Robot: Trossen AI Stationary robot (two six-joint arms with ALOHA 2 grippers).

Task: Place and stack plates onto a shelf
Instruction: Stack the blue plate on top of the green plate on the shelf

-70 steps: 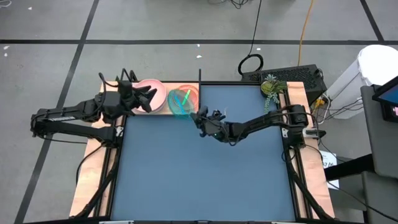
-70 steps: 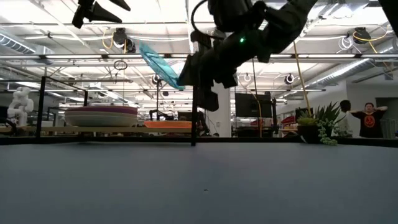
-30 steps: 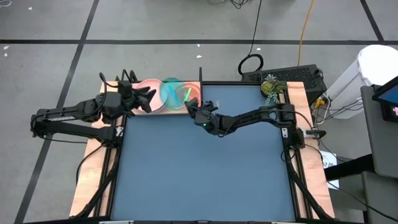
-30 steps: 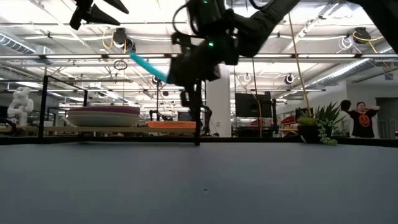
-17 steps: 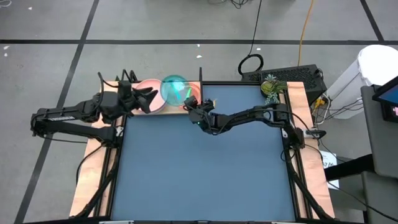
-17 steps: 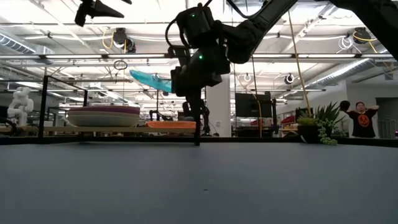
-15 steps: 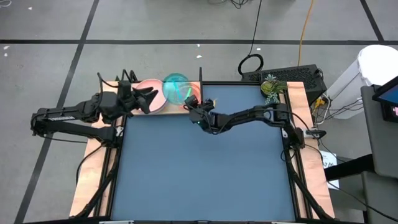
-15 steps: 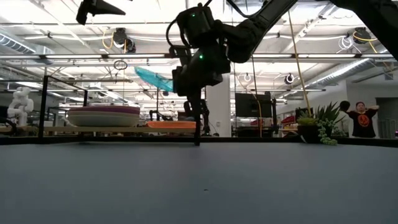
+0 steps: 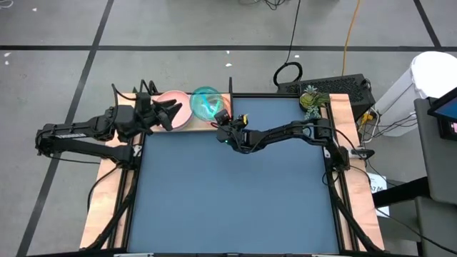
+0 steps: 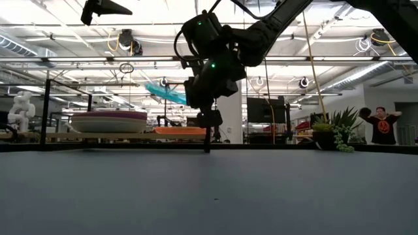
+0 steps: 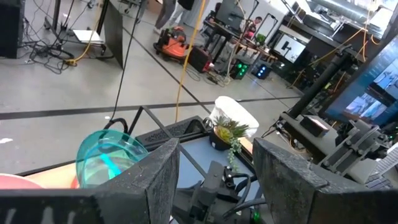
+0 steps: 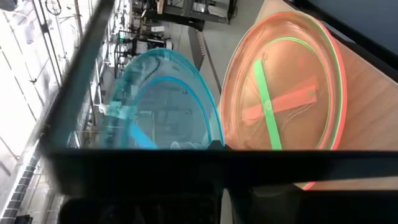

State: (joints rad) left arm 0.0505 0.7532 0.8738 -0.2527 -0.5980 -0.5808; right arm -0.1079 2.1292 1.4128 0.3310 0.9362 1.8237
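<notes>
The teal plate (image 9: 206, 102) (image 10: 166, 93) (image 12: 163, 107) hangs in the air over the shelf (image 9: 187, 126), a light wooden board at the table's far left corner. My right gripper (image 9: 224, 123) (image 10: 200, 91) is shut on it. Below it lies the stack of small plates (image 12: 285, 106) (image 10: 177, 130), orange on top with a green stripe showing. The stack of large plates (image 9: 170, 106) (image 10: 108, 121), pink on top, rests on the shelf's left half. My left gripper (image 9: 170, 113) (image 11: 214, 186) hovers open above that stack and touches nothing. My right gripper pinches the teal plate's rim (image 12: 198, 142) on the side nearest the arm, between its two fingers. The fingers come level from the table's right. The plate is lifted clear, tilted, and sticks out from the fingers toward the left, above the small stack.
A thin black upright (image 9: 230, 89) (image 10: 207, 134) stands at the shelf's right end, close to my right gripper. Another upright (image 10: 44, 111) marks the left end. A potted plant (image 9: 310, 98) sits at the far right corner. A person (image 10: 382, 125) stands in the room behind.
My right gripper has turned and crept toward the table's far edge, carrying the teal plate. The plate has tipped from a steep slant to a flatter one and come lower over the small stack. The gripper stays shut on it.
</notes>
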